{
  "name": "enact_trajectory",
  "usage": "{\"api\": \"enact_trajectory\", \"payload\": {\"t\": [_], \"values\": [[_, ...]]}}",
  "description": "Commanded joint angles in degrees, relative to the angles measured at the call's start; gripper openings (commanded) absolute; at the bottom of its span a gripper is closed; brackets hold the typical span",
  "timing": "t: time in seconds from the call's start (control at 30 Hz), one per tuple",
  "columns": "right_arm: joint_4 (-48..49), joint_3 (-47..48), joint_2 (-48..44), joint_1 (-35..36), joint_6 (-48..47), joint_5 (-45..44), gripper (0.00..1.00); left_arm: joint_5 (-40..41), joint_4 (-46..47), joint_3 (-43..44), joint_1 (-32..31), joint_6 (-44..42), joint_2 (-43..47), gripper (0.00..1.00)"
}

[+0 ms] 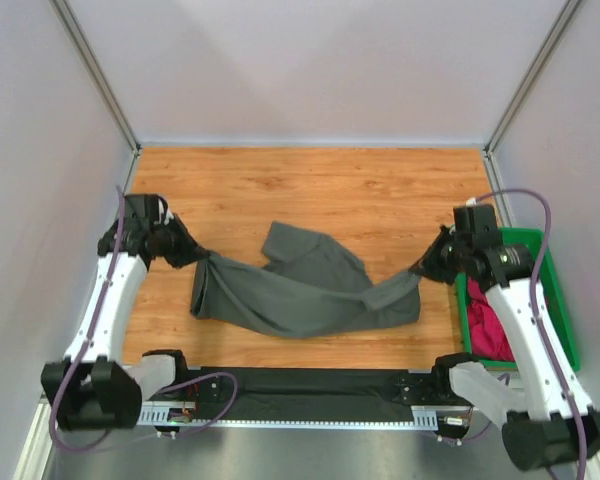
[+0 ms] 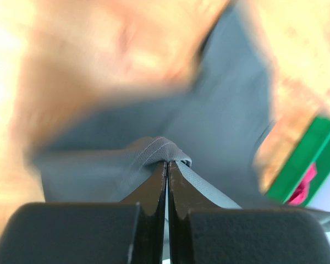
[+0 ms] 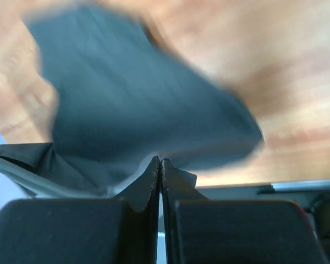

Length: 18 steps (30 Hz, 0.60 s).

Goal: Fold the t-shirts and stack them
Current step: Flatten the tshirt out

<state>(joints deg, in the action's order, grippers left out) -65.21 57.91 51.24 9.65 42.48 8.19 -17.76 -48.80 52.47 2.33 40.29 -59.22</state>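
The dark charcoal grey t-shirt (image 1: 300,290) hangs stretched between my two grippers above the middle of the wooden table, sagging in the centre with one fold sticking up. My left gripper (image 1: 202,256) is shut on its left end; in the left wrist view the hem (image 2: 164,150) is pinched at the left gripper's tips (image 2: 168,163). At the shirt's right end my right gripper (image 1: 420,270) is shut on the cloth (image 3: 126,110), which bunches at the right gripper's tips (image 3: 160,160). The magenta-pink t-shirt (image 1: 488,328) lies crumpled in the green tray.
A green plastic tray (image 1: 558,300) stands at the table's right edge beside the right arm, also seen in the left wrist view (image 2: 305,159). White walls close in the table on three sides. A black rail (image 1: 310,380) runs along the near edge.
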Motion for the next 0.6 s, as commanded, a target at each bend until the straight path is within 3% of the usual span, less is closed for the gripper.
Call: {"api": "enact_trajectory", "payload": {"t": [0.0, 0.1, 0.13, 0.2, 0.23, 0.3, 0.33, 0.4, 0.5, 0.57], "values": [[10.1, 11.1, 11.9, -0.9, -1.5, -3.4, 0.0, -1.5, 7.4, 10.8, 0.2, 0.3, -10.1, 0.0], [14.6, 25.6, 23.3, -2.2, -3.3, -4.6, 0.0, -2.0, 8.1, 26.2, 0.1, 0.7, -20.3, 0.0], [13.9, 34.4, 26.5, -2.4, -4.1, -5.6, 0.0, -3.2, 8.1, 35.4, 0.1, 0.8, -23.1, 0.0], [11.8, 45.5, 35.7, -4.1, -5.1, -6.0, 0.0, -4.6, 6.9, 45.6, 0.1, 1.4, -31.6, 0.0], [10.0, 56.2, 38.2, -4.9, -5.1, -4.9, 0.0, -6.6, 7.0, 55.2, 0.1, 2.0, -34.2, 0.0], [7.9, 66.3, 44.5, -6.6, -4.9, -5.0, 0.0, -8.6, 7.7, 63.9, 0.1, 3.4, -40.7, 0.0], [5.6, 76.7, 46.4, -7.1, -4.7, -5.1, 0.0, -10.5, 8.7, 70.8, 0.1, 4.6, -42.4, 0.0], [2.3, 85.1, 50.2, -8.3, -4.4, -5.5, 0.0, -11.8, 9.8, 76.8, 0.1, 5.8, -45.0, 0.0], [3.1, 86.3, 47.5, -9.1, -3.7, -3.8, 0.0, -12.3, 13.5, 75.3, 0.1, 6.8, -43.2, 0.0], [5.1, 76.3, 43.3, -9.1, -3.7, -3.2, 0.0, -12.0, 14.3, 72.4, 0.2, 5.1, -39.8, 0.0]]}}
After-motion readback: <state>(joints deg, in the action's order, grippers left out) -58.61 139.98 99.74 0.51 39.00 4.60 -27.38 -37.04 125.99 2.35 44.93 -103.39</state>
